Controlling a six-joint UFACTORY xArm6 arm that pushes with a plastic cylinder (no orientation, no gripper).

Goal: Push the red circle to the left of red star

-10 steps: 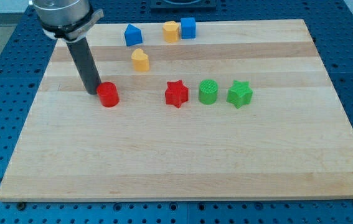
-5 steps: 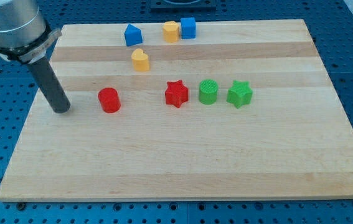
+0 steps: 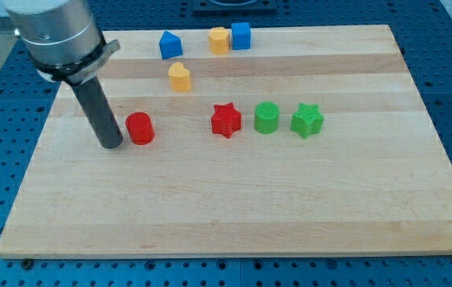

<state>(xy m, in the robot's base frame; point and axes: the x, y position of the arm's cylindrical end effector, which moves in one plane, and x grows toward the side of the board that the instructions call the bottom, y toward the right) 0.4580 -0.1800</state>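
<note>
Red circle, a short red plastic cylinder (image 3: 139, 127), sits on the pale wooden board (image 3: 233, 207) in its left half, about midway between the top and bottom edges. My tip (image 3: 112, 145) is down on the board just beside the circle, on the side toward the board's left edge and a touch nearer the bottom edge. Only a thin gap, if any, separates rod and circle; I cannot tell whether they touch.

There are no jaws on this rig to open or close, only the plain dark rod (image 3: 98, 112) ending in my tip, and nothing is held. The rod points straight down and only looks slanted in the camera's view: from the tip it seems to climb up and toward the left edge into the grey metal arm housing (image 3: 56, 36), which hangs over the board's top left corner.

The red plastic star (image 3: 226, 119) lies well apart from the circle, toward the right edge, roughly in the same row. The circle is thus on the star's left with bare wood between them.

Just beside the star, farther right, stands a green ribbed cylinder (image 3: 267, 117), then a green star (image 3: 307, 120), the three nearly in line.

Near the top edge: a blue house-shaped block (image 3: 170, 44), a yellow hexagonal block (image 3: 219, 39) touching or nearly touching a blue cube (image 3: 241, 35). Below them sits a yellow rounded block (image 3: 179, 76), shape unclear.
</note>
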